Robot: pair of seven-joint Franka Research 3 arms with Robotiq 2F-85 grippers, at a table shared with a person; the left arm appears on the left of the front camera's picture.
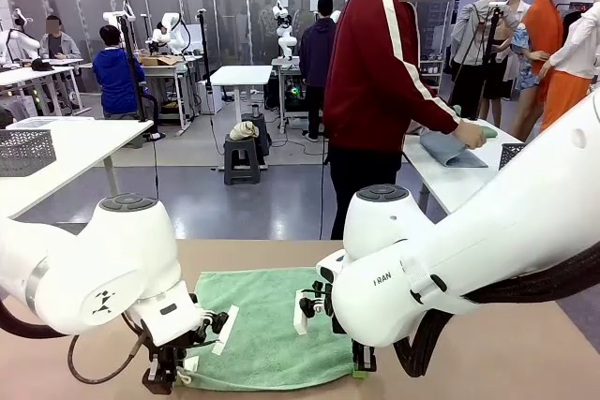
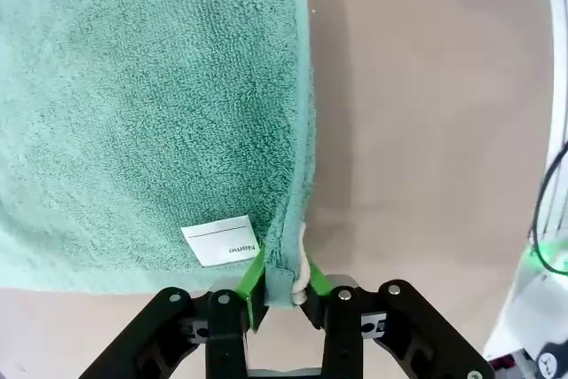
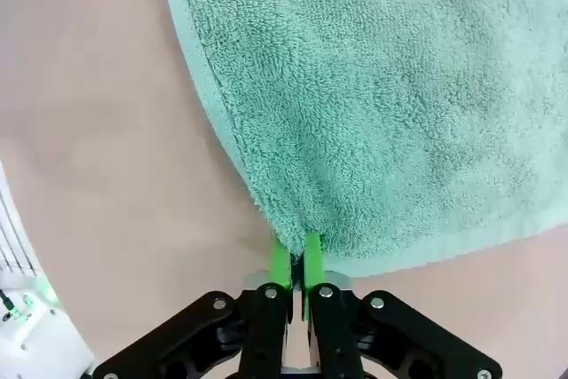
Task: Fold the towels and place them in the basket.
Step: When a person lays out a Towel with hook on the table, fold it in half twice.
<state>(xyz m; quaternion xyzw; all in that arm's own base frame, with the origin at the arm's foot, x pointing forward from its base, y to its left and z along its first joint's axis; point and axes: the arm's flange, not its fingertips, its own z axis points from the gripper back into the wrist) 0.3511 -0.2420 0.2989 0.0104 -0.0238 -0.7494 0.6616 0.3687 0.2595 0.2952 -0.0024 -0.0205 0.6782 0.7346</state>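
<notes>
One mint-green towel point(image 1: 267, 325) lies flat on the tan table point(image 1: 525, 362) between my two arms. My left gripper point(image 1: 167, 377) is at its near left corner. In the left wrist view that gripper point(image 2: 280, 286) is shut on the towel point(image 2: 151, 113) at the hemmed corner, beside a white name label point(image 2: 222, 241). My right gripper point(image 1: 361, 362) is at the near right corner. In the right wrist view it point(image 3: 295, 259) is shut on the towel's point(image 3: 382, 86) edge, with the green pads pressed together. A dark grey lattice basket point(image 1: 23, 152) stands on a white side table at the far left.
A person in a red jacket point(image 1: 375, 63) stands beyond the far edge, one hand on a folded grey-blue cloth point(image 1: 450, 149) on a white table at the right. Bare tan tabletop point(image 2: 426, 130) lies on both sides of the towel.
</notes>
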